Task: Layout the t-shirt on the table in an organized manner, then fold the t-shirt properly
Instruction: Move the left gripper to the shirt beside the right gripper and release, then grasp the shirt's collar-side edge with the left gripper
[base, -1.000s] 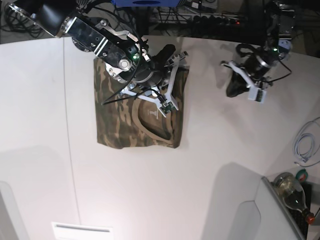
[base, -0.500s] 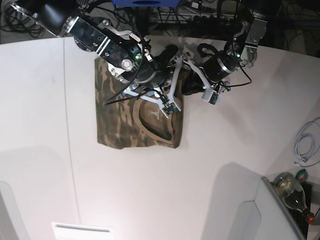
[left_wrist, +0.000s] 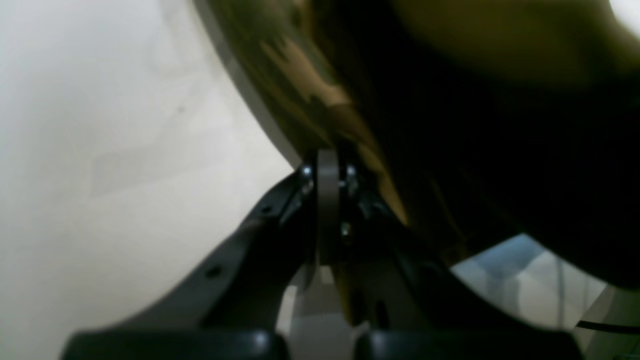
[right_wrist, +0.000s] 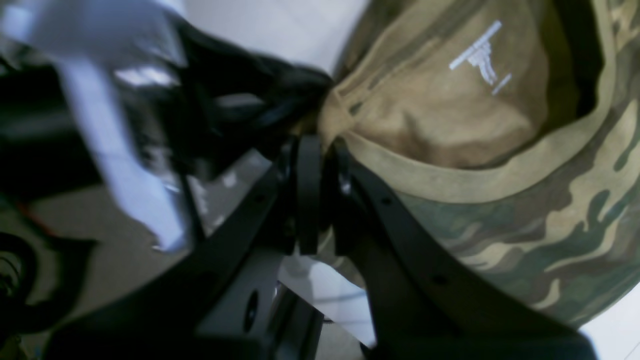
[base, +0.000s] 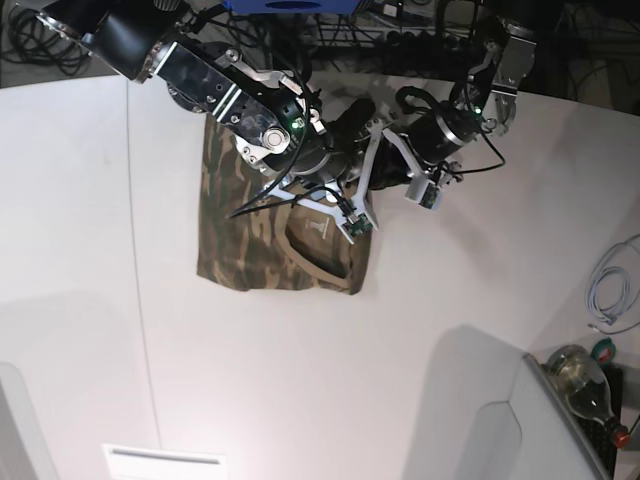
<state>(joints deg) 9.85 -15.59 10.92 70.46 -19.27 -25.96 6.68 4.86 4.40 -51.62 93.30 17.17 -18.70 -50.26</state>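
The t-shirt (base: 262, 225) lies bunched on the bench (base: 420, 330) toward twelve o'clock — only the right claw (right_wrist: 317, 150) is clamped shut on its cloth near the collar — so spreading is judged unfinished and folding not begun.

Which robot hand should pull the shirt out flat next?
Probably both. The right hand is shut on the t-shirt by the collar. The left hand is shut at its edge. Neither is clearly better placed.
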